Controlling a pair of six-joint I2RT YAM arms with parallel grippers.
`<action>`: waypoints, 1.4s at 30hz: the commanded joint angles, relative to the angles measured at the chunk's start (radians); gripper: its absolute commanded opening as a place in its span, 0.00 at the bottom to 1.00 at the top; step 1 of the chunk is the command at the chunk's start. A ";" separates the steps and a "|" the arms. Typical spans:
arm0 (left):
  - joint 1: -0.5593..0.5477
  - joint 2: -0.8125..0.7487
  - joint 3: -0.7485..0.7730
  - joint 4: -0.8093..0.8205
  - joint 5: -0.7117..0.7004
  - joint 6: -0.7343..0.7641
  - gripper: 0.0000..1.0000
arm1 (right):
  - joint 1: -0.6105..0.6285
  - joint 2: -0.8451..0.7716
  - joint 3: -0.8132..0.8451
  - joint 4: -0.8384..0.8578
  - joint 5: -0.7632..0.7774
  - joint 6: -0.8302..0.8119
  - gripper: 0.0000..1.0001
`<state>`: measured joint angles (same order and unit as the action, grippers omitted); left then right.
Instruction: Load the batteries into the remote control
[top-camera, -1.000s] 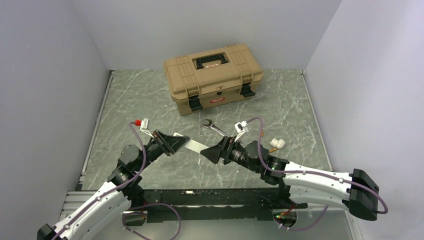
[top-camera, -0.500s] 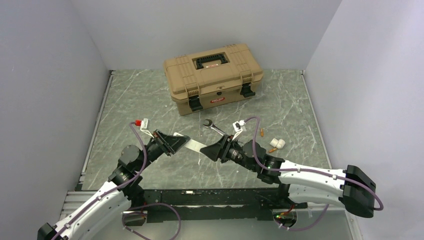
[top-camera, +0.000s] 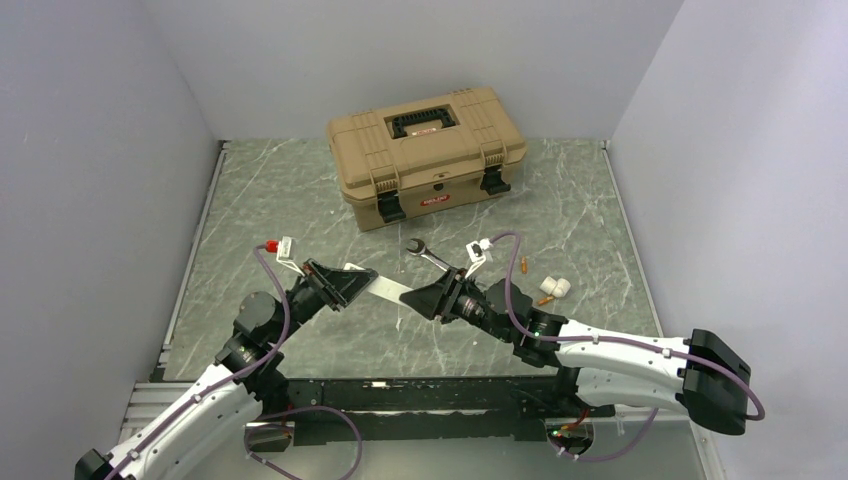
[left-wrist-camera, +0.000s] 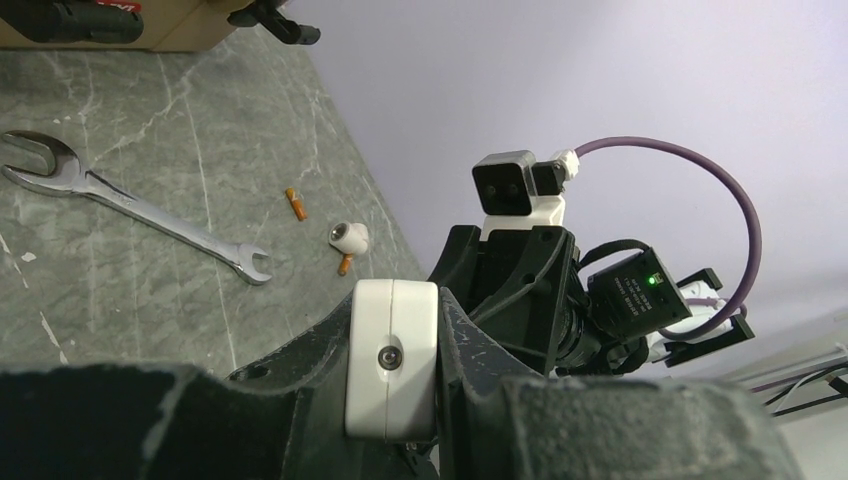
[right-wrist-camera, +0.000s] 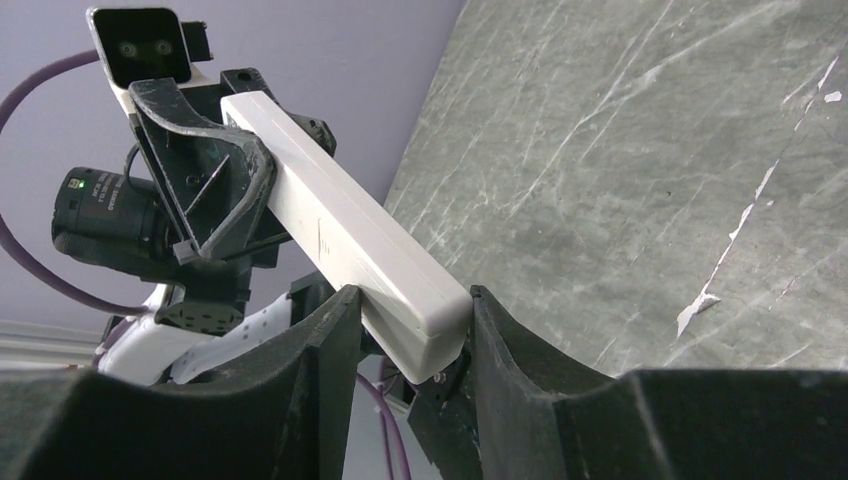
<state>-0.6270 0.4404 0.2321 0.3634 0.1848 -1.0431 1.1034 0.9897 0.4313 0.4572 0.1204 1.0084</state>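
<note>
Your left gripper (top-camera: 350, 283) stays clamped on one end of the remote control (top-camera: 388, 290). Your right gripper (top-camera: 425, 297) has just narrowed from wide onto the other end. Both now hold it, likely ready for opening, with nothing loaded yet.

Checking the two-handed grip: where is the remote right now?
Top view, centre front: the remote is gripped between the left hand and right hand, just in front of the wrench.

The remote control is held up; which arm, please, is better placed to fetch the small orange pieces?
Right, probably: the orange pieces lie on its side, and the left hand clamps the remote control. The right hand grips just its other end.
</note>
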 joint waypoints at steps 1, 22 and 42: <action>-0.003 -0.008 -0.004 0.055 -0.008 -0.005 0.00 | 0.004 0.001 0.019 0.070 -0.027 0.013 0.18; -0.003 -0.023 -0.003 0.062 -0.024 -0.027 0.00 | 0.006 -0.102 -0.049 0.019 0.011 0.030 0.00; -0.002 -0.040 0.004 0.035 -0.051 -0.018 0.00 | 0.005 -0.164 -0.092 -0.023 0.022 0.053 0.00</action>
<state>-0.6441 0.4160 0.2321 0.3759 0.2058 -1.1046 1.1133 0.8600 0.3626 0.4641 0.1097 1.0664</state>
